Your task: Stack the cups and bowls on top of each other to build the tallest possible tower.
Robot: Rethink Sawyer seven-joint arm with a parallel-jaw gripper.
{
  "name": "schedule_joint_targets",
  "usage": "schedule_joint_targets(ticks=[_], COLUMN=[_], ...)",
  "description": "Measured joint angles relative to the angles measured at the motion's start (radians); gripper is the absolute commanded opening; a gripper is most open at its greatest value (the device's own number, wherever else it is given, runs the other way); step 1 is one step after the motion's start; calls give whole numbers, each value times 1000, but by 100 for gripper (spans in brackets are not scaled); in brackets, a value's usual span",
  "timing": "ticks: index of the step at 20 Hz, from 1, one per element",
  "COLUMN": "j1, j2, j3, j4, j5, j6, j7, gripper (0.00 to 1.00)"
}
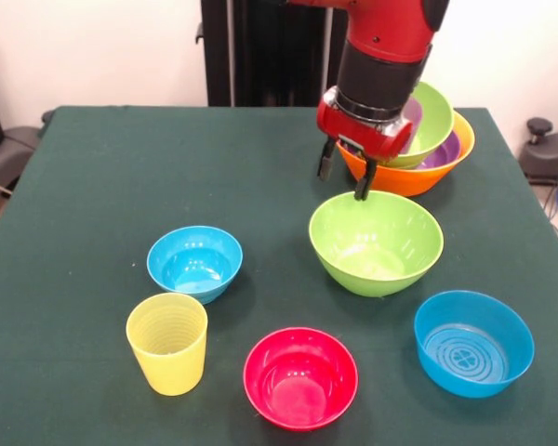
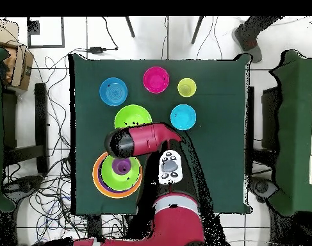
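on the green table (image 1: 93,186) we find the gripper (image 1: 345,177) released and empty over the far rim of a loose lime bowl (image 1: 376,242) just before the tower (image 1: 418,153), which we judge must be gripped next.

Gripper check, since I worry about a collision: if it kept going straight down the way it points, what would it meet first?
Most likely the far rim of the loose lime green bowl. The open gripper hangs just above that rim, in front of the tower. Depth is uncertain; it might pass behind the rim and meet the table.
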Motion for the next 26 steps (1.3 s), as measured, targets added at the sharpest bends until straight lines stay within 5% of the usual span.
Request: schedule_joint_targets(ticks=[26], j1=[6], j2=[92], j3=[1], j4=[-26], j5=[-19], j6=[-73], j7=[0], gripper=[100])
